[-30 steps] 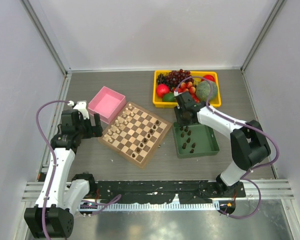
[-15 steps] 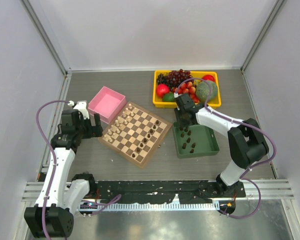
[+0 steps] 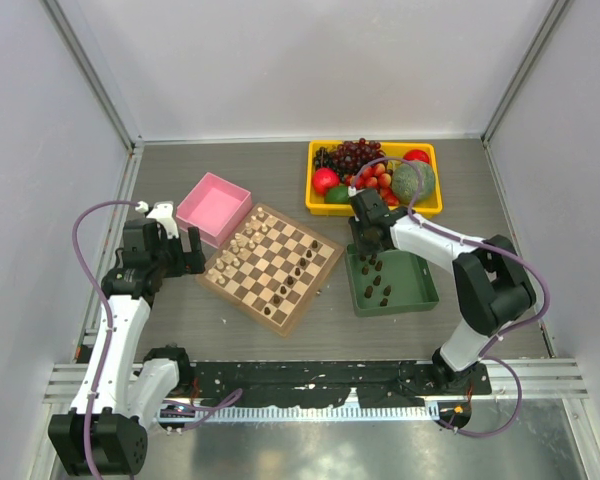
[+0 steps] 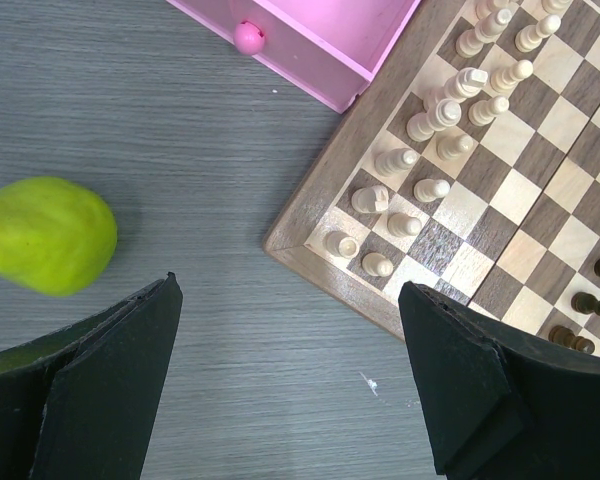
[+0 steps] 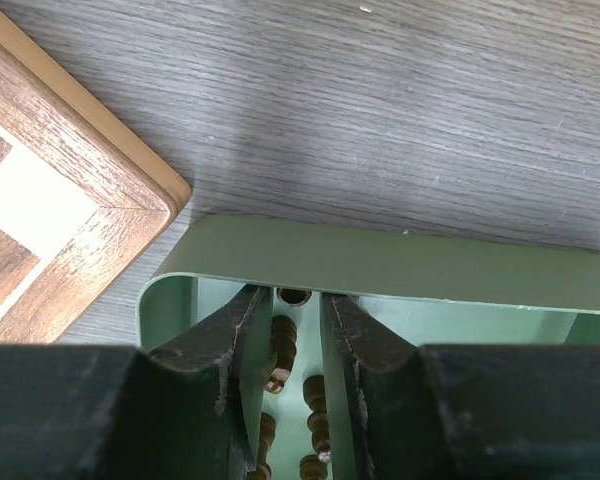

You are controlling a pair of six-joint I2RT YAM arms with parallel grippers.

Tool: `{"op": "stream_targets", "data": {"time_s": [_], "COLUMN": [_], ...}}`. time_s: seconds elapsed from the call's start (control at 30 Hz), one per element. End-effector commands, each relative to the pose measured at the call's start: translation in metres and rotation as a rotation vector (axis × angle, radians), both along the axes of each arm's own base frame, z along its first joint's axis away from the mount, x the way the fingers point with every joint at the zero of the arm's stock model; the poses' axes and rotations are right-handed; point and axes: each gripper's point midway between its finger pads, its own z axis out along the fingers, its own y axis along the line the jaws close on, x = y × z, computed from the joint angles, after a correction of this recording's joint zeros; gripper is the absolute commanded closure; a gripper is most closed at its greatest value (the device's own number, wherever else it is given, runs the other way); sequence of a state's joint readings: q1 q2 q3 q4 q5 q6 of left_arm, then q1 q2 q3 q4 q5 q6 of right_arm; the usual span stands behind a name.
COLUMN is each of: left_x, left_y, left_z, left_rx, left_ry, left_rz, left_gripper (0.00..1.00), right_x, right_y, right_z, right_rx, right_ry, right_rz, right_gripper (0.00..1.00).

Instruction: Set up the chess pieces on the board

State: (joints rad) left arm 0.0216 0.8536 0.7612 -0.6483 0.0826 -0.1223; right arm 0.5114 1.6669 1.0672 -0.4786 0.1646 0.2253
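Observation:
The board [image 3: 270,265] lies at the table's middle, with cream pieces [image 3: 242,240] along its left side and several dark chess pieces [image 3: 298,272] on its right side. More dark pieces [image 3: 377,285] lie in the green tray [image 3: 420,290]. My right gripper [image 3: 365,245] is down in the tray's far-left corner. In the right wrist view its fingers [image 5: 292,300] stand narrowly open around one dark piece [image 5: 283,345] by the tray wall [image 5: 380,262]. My left gripper [image 3: 192,252] is open and empty over bare table beside the board's left corner [image 4: 288,290].
A pink box [image 3: 213,208] stands behind the board's left corner. A yellow tray [image 3: 373,175] of fruit stands behind the green tray. A green pear-like fruit [image 4: 45,235] lies on the table left of my left gripper.
My right gripper has shifted slightly left, toward the green tray's far-left corner. The left arm has not moved.

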Motion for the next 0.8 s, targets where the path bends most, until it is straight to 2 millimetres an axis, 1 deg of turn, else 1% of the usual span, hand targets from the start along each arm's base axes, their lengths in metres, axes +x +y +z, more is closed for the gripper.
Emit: {"op": "stream_targets", "data": {"time_s": [0.0,0.4,0.77], "left_x": [0.0062,0.0057,0.0057], "left_y": [-0.0001,-0.0005,0.0], "left_z": [0.0125,0.013,0.013], "left_rx": [0.005,0.005,0.006], "left_ry": [-0.04,-0.042,-0.042], "left_rz": [-0.008,-0.01,-0.009], "left_gripper": [0.01,0.01,0.01], "right_x": [0.0077,0.0088,0.0095], "right_y": [0.0034,0.0039,0.0046], "right_z": [0.0014,-0.0022,-0.0031], "right_rx": [0.007,0.005,0.006], "right_ry": [-0.031,-0.025,-0.024], "right_rz": [-0.021,-0.019,-0.019], "right_gripper": [0.69,0.69,0.72]}}
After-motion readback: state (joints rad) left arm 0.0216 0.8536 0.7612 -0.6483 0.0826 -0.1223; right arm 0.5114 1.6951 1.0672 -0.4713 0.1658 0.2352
